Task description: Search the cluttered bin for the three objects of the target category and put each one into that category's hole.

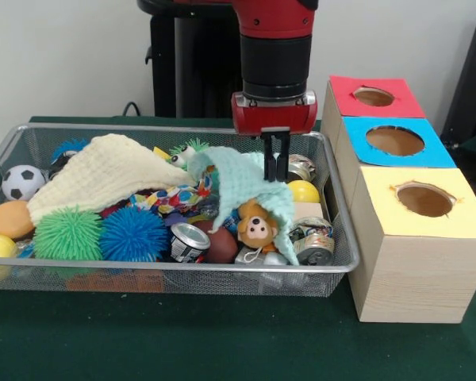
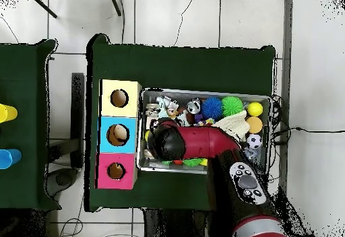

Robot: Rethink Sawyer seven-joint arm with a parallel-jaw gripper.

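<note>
Bin (image 1: 333,238) sits packed on the table (image 1: 222,341), and the gripper (image 1: 275,165) hangs over its right end, fingers nearly together, pinching the mint cloth (image 1: 246,178). Just below peeks a toy monkey (image 1: 256,228); cans (image 1: 313,242) lie beside it, three-holed box (image 1: 416,238) at right.

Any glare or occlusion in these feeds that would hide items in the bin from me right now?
Front view: even light, no strong glare; the wire bin front mesh veils the lower items, and the mint cloth and cream cloth cover things. The tool shows plainly. Overhead view: the red arm blocks the bin's near half; the tool is hidden.
</note>
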